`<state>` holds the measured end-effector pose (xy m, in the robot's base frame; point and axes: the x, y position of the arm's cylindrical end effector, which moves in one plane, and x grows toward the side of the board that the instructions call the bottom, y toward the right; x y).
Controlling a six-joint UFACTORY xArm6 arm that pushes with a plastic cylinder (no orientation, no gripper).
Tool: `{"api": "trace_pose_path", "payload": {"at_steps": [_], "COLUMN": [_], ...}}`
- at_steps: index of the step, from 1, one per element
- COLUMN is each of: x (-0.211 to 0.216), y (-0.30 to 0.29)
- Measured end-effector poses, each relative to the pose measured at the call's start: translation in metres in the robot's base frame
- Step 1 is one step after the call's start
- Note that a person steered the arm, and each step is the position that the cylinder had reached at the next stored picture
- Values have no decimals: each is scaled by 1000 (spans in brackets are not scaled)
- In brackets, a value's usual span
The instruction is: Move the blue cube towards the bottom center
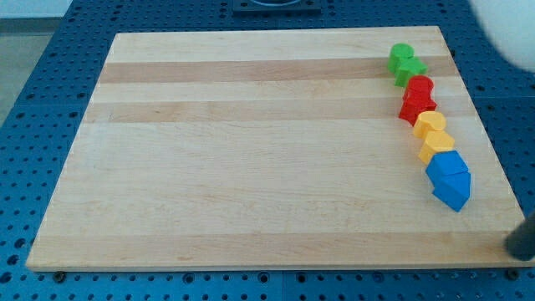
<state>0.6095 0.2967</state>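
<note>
Our blue cube (449,178) sits at the frame's right edge, next to last in a chain of blue, yellow (433,135), red (416,98) and green (405,63) blocks. We have no gripper, and holding nothing, my tip (522,242) waits lower right. We should circle to its upper right, then push down-left.

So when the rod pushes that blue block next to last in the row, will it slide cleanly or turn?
The blue block looks rigid and flat-faced, so it should slide, not roll. It touches a yellow block, so a push might drag or nudge that neighbour. An off-centre push would probably turn it on the smooth wooden board. My tip shows blurred, to its lower right.
</note>
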Motion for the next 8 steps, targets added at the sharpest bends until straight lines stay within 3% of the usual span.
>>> {"api": "trace_pose_path", "payload": {"at_steps": [1, 8], "x": [-13, -88], "y": [47, 40]}}
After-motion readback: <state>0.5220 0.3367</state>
